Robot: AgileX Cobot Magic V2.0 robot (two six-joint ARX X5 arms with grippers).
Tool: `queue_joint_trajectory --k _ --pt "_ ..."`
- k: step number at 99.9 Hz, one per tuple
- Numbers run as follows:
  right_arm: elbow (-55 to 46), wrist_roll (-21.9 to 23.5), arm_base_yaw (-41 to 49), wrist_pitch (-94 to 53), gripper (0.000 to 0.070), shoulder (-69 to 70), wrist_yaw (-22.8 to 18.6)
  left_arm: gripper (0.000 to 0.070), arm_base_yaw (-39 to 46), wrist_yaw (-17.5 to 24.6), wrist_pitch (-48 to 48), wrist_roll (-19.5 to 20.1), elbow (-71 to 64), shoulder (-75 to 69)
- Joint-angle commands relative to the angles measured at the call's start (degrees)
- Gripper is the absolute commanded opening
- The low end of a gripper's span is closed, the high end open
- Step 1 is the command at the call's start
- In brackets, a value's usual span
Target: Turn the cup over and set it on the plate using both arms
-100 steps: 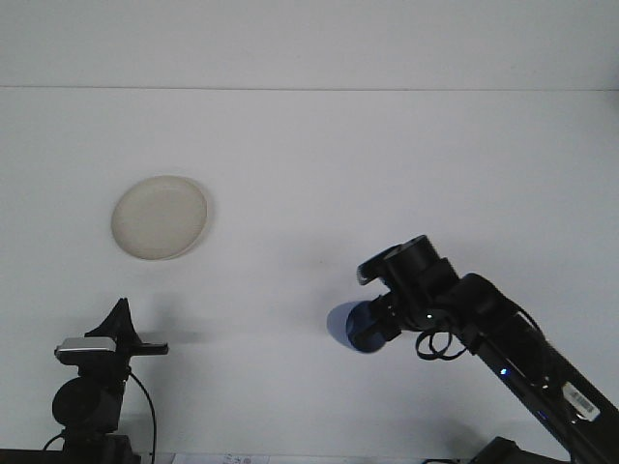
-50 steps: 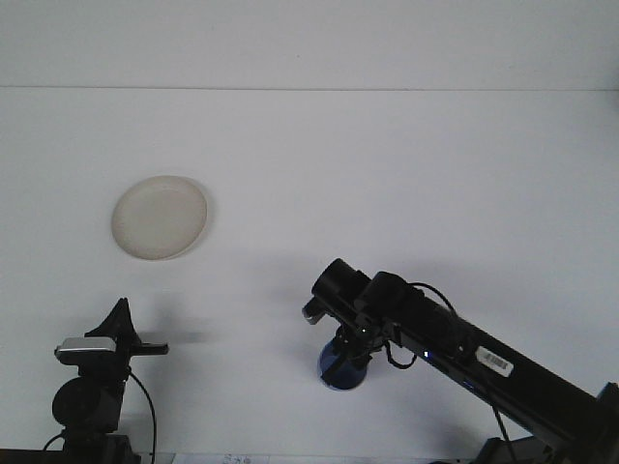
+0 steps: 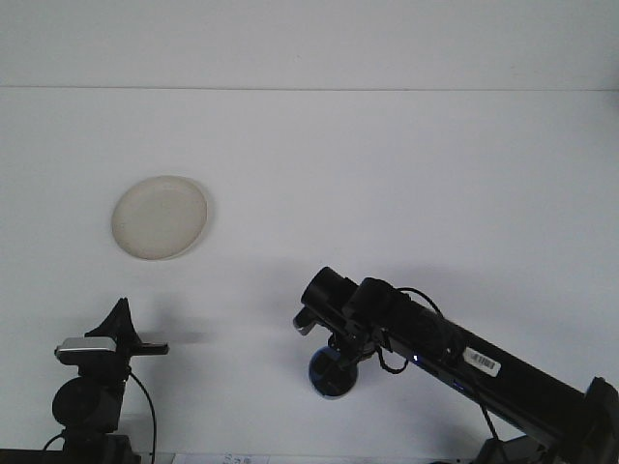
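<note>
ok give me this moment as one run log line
right gripper: on small blue cup, low on white table | left gripper: idle | round cream plate: empty

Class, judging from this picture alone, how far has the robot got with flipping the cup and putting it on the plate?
Done: the right gripper has reached the blue cup near the table's front edge. In hand: it sits over the cup; whether the cup is gripped, or already flipped, cannot be told. Left: the plate is bare, far to the left, and the left gripper waits low by the front edge, so the handover and placing remain.
</note>
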Motion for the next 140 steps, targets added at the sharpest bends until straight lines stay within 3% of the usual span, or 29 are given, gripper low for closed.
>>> queue_joint_trajectory --k 1,21,45,68,90,98,111,120,140 --pt "1.79 -1.55 0.79 0.31 0.0496 0.39 -0.04 0.0016 0.07 -0.26 0.57 -0.22 -1.11 -0.11" --pt "2.49 -2.49 0.2 3.04 0.0496 -7.89 1.22 0.0016 0.07 -0.26 0.57 -0.22 -1.11 -0.11" --pt "-0.79 -1.07 -0.02 15.04 0.0495 -27.93 9.77 0.0016 0.07 -0.26 0.57 -0.2 -1.11 -0.11" --pt "-23.32 3.41 0.9 33.11 0.0495 -53.7 19.47 0.0016 0.07 -0.26 0.57 -0.2 -1.11 -0.11" --pt "-40.85 2.8 0.9 45.35 0.0495 -75.25 19.91 0.0016 0.07 -0.26 0.61 -1.42 -1.11 -0.11" --pt "-42.88 2.6 0.9 45.22 0.0495 -79.58 19.91 0.0016 0.07 -0.26 0.61 -5.29 -1.11 -0.11" --pt "-43.41 2.6 0.9 43.43 0.0495 -82.4 19.91 0.0016 0.07 -0.24 1.36 -17.49 -1.11 -0.11" --pt "-43.41 2.62 0.9 42.91 0.0495 -82.4 19.91 0.0016 0.07 0.24 2.19 -23.91 -1.09 -0.11" --pt "-43.41 2.62 0.9 42.25 0.0495 -82.29 19.98 0.0014 -0.04 13.27 1.03 -31.3 5.53 2.67"
